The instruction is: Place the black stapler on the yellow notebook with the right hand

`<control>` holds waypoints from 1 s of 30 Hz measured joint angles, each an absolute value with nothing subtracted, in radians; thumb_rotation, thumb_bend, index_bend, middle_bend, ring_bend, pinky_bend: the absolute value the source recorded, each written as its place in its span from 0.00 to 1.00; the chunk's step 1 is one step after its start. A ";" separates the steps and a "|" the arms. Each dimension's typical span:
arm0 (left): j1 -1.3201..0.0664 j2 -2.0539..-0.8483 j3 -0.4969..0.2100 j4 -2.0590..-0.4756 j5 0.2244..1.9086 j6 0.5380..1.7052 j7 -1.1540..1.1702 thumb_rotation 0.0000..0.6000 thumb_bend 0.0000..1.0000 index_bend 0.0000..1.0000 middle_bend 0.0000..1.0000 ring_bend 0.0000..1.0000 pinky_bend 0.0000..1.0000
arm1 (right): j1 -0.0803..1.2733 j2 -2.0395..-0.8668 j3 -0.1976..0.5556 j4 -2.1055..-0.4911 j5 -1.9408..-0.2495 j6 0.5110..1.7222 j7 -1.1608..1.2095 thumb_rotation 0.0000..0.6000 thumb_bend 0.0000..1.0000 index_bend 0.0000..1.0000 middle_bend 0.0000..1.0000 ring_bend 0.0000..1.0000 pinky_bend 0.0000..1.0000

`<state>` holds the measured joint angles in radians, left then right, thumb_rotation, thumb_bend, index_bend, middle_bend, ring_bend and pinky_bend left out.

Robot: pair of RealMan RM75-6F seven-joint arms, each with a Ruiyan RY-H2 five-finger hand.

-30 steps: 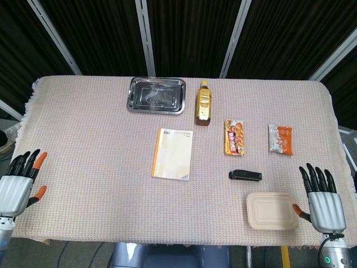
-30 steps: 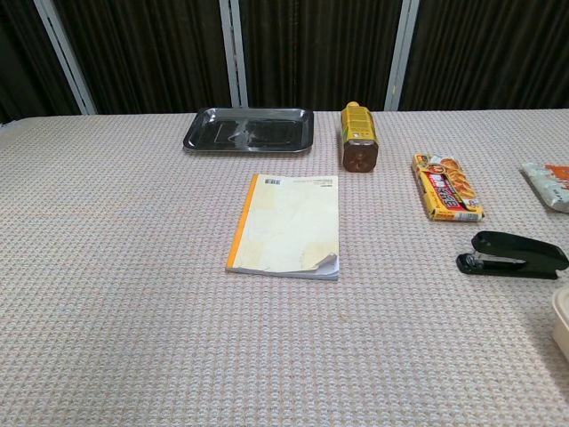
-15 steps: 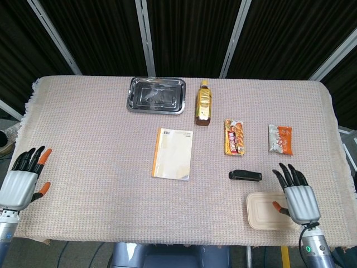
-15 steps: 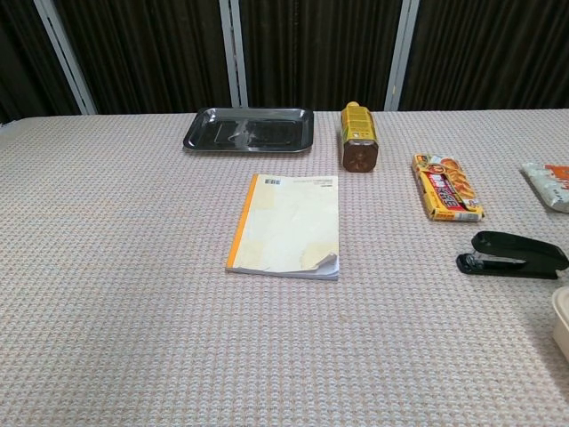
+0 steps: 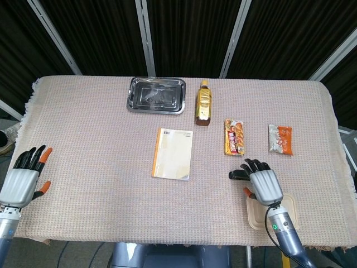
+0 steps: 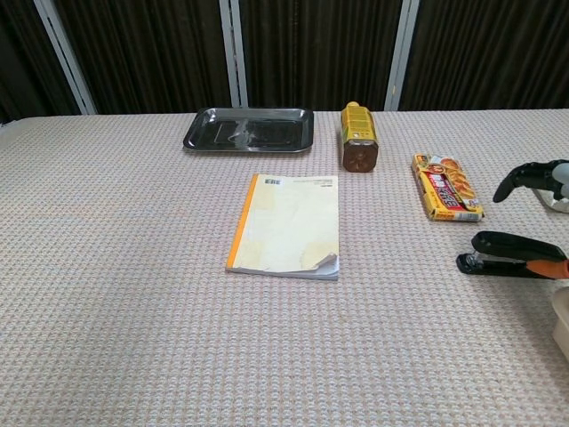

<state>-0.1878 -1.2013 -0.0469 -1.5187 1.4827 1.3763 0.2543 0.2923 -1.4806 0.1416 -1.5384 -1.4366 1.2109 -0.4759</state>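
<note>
The black stapler [image 5: 237,175] lies flat on the cloth right of centre, and it also shows at the right of the chest view [image 6: 507,253]. My right hand [image 5: 262,183] hovers over its right end, covering that part in the head view. In the chest view the right hand [image 6: 544,174] has its fingers arched above the stapler and an orange-tipped thumb beside its near side; nothing is gripped. The yellow notebook [image 5: 172,153] lies closed at the table's middle [image 6: 286,224], well left of the stapler. My left hand [image 5: 22,180] hovers open over the front left corner.
A steel tray [image 5: 157,95] and a lying bottle [image 5: 203,103] sit at the back. Two snack packs [image 5: 234,137] [image 5: 280,139] lie behind the stapler. A beige lidded box [image 5: 255,216] sits under my right forearm near the front edge.
My right hand has travelled from the front right corner leftward and away from me, over the beige box, to above the stapler. The stapler and the left hand stay put.
</note>
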 measured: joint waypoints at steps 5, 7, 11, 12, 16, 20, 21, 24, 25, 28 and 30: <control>-0.191 -1.204 -0.044 -1.521 1.481 1.371 0.265 1.00 0.30 0.00 0.00 0.00 0.11 | 0.323 -1.511 0.156 -1.486 -1.400 1.170 -0.475 1.00 0.20 0.25 0.19 0.21 0.32; -0.193 -1.206 -0.043 -1.520 1.478 1.364 0.270 1.00 0.30 0.00 0.00 0.00 0.11 | 0.336 -1.521 0.161 -1.462 -1.386 1.155 -0.468 1.00 0.21 0.25 0.19 0.21 0.32; -0.201 -1.211 -0.044 -1.518 1.464 1.347 0.282 1.00 0.30 0.00 0.00 0.00 0.11 | 0.357 -1.537 0.169 -1.415 -1.365 1.131 -0.437 1.00 0.21 0.25 0.19 0.21 0.33; -0.203 -1.212 -0.045 -1.518 1.461 1.344 0.284 1.00 0.30 0.00 0.00 0.00 0.11 | 0.361 -1.540 0.170 -1.405 -1.361 1.126 -0.429 1.00 0.21 0.25 0.19 0.21 0.33; -0.208 -1.216 -0.047 -1.519 1.451 1.335 0.293 1.00 0.30 0.00 0.00 0.00 0.11 | 0.380 -1.556 0.172 -1.359 -1.346 1.104 -0.399 1.00 0.21 0.26 0.20 0.22 0.34; -0.210 -1.216 -0.047 -1.520 1.447 1.336 0.297 1.00 0.30 0.00 0.00 0.00 0.11 | 0.391 -1.570 0.170 -1.324 -1.337 1.092 -0.375 1.00 0.21 0.28 0.21 0.23 0.35; -0.210 -1.216 -0.047 -1.520 1.447 1.336 0.297 1.00 0.30 0.00 0.00 0.00 0.11 | 0.393 -1.575 0.168 -1.313 -1.335 1.090 -0.368 1.00 0.21 0.28 0.22 0.24 0.35; -0.210 -1.216 -0.045 -1.520 1.447 1.337 0.297 1.00 0.30 0.00 0.00 0.00 0.11 | 0.396 -1.586 0.161 -1.286 -1.334 1.090 -0.351 1.00 0.22 0.31 0.24 0.27 0.39; -0.210 -1.216 -0.045 -1.520 1.447 1.338 0.296 1.00 0.30 0.00 0.00 0.00 0.11 | 0.397 -1.589 0.159 -1.279 -1.334 1.090 -0.345 1.00 0.22 0.33 0.26 0.29 0.41; -0.210 -1.216 -0.044 -1.519 1.448 1.340 0.295 1.00 0.30 0.00 0.00 0.00 0.11 | 0.397 -1.597 0.153 -1.260 -1.335 1.095 -0.325 1.00 0.23 0.40 0.32 0.35 0.49; -0.211 -1.217 -0.044 -1.518 1.446 1.338 0.296 1.00 0.30 0.00 0.00 0.00 0.11 | 0.397 -1.600 0.149 -1.249 -1.336 1.099 -0.315 1.00 0.23 0.45 0.35 0.39 0.54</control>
